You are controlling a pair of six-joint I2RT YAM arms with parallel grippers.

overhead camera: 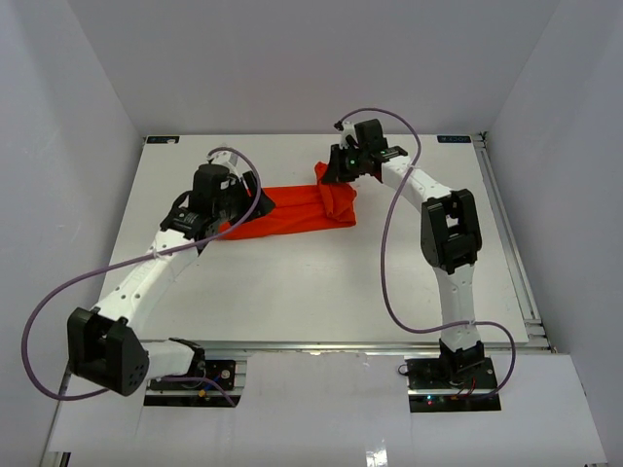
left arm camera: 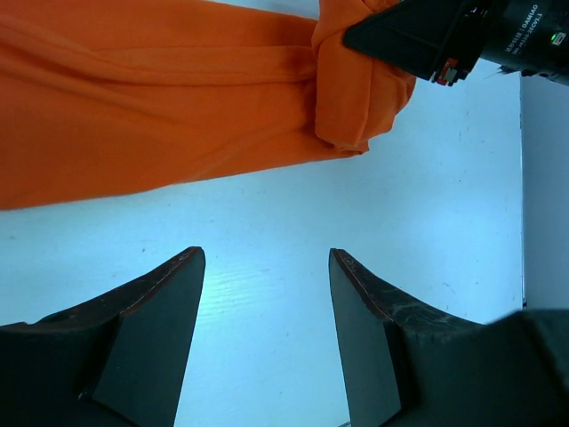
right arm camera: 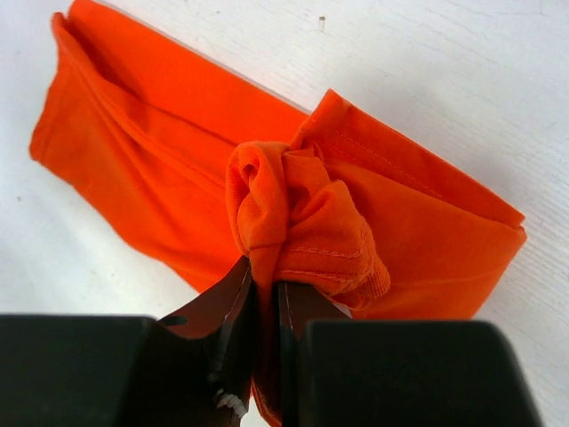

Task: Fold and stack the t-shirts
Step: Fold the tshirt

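We see the orange-red t-shirt (overhead camera: 297, 212) lying as a long folded band near the tabletop's far edge, about midway along it. Our right gripper (right arm camera: 265, 289) pinches a bunched fold at its right end. Our left gripper (left arm camera: 264, 258) hangs spread by its left end.
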